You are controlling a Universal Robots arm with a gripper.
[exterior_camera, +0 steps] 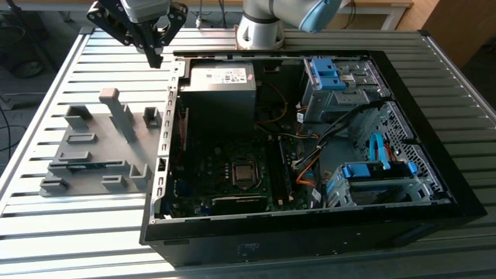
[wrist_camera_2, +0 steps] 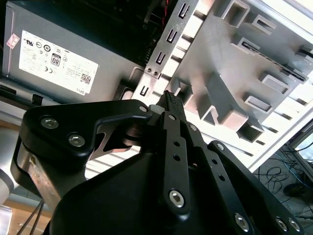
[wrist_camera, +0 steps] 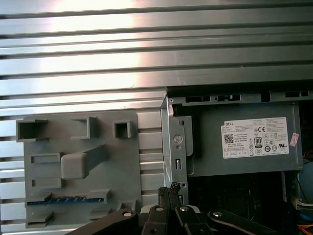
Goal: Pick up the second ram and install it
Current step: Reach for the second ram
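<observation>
Hovering with jaws together, empty; first wrist view shows second ram (wrist_camera: 66, 199) in grey holder (wrist_camera: 122, 166).

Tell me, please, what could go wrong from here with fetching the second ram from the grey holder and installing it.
1. The hand hangs shut close to the case's metal edge; a careless sweep could clip it.
2. The second ram sits low in the grey holder, near a raised post; the hand might strike that post on the way down.
3. Loose cables lie beside the motherboard; they could snag the stick during insertion.
</observation>
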